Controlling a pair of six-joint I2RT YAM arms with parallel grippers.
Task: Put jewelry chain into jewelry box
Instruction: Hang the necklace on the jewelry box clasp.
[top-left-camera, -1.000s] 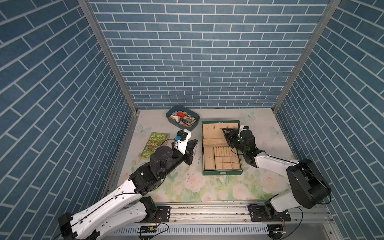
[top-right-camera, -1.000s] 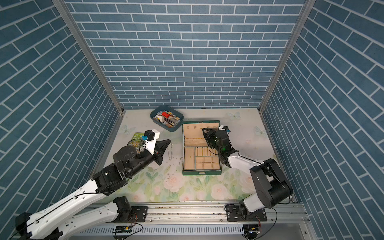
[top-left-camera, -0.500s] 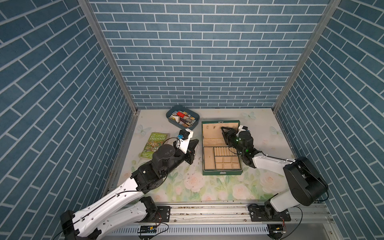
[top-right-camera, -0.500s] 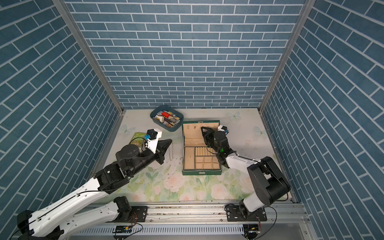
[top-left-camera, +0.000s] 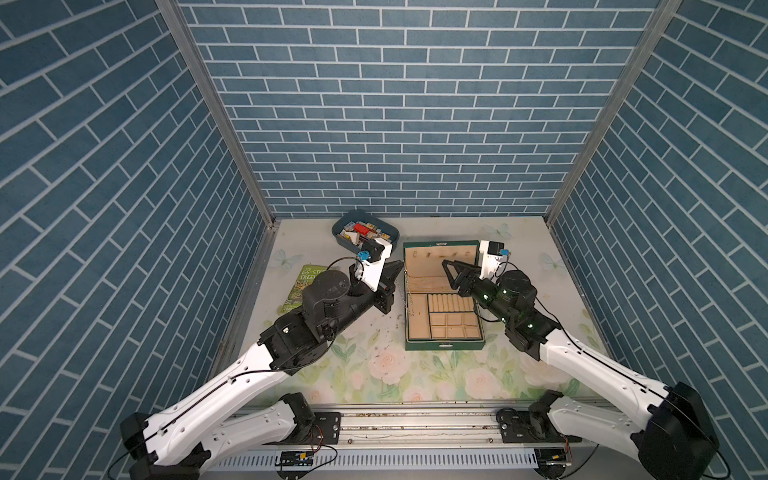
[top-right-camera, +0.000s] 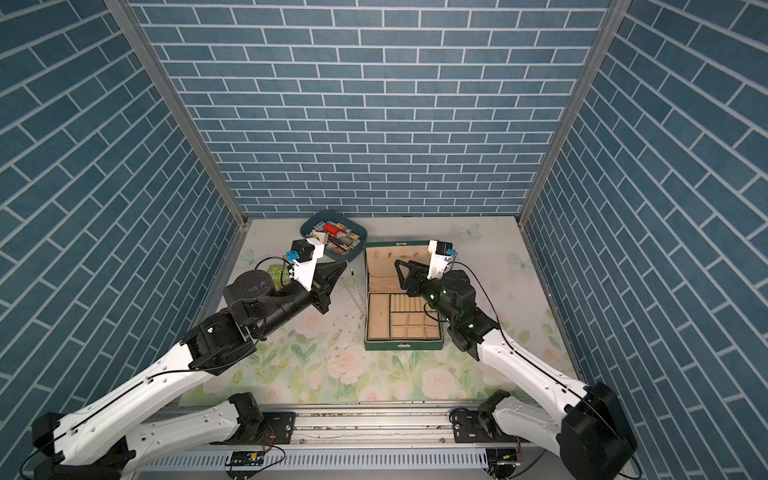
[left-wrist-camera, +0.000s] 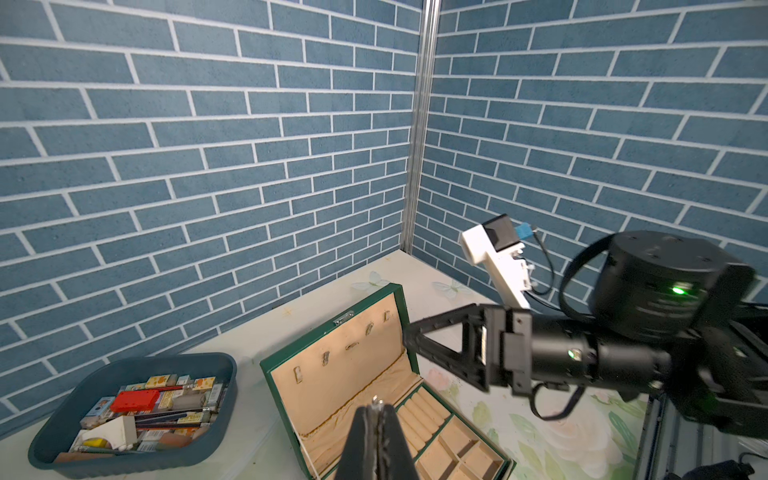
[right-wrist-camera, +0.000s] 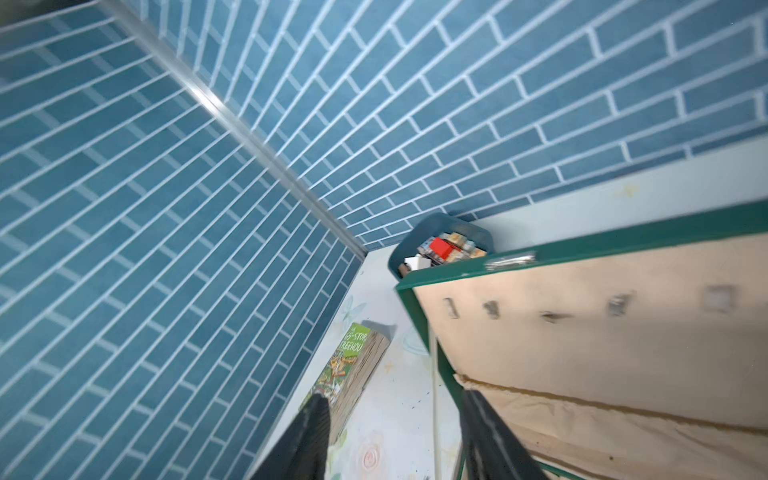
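Note:
The dark green jewelry box (top-left-camera: 444, 345) (top-right-camera: 403, 345) lies open on the floral mat, its beige-lined lid (left-wrist-camera: 332, 361) (right-wrist-camera: 582, 332) tilted back. My left gripper (top-left-camera: 399, 267) (top-right-camera: 343, 267) (left-wrist-camera: 377, 406) hovers just left of the box and is shut on the pale gold jewelry chain (top-right-camera: 355, 297). The chain dangles down beside the box's left wall, and one link (left-wrist-camera: 375, 400) pokes out past the tips. Above the lid and back compartments, my right gripper (top-left-camera: 449, 270) (top-right-camera: 400, 268) (right-wrist-camera: 395, 405) is open and holds nothing.
A blue-grey bin (top-left-camera: 338, 228) (top-right-camera: 309, 226) (left-wrist-camera: 124, 363) of small items stands behind and left of the box. A green book (top-left-camera: 301, 282) (right-wrist-camera: 353, 361) lies at the left wall. Brick walls close in three sides.
My left gripper has lifted the chain a little higher. The right gripper's jaws have spread wider above the lid.

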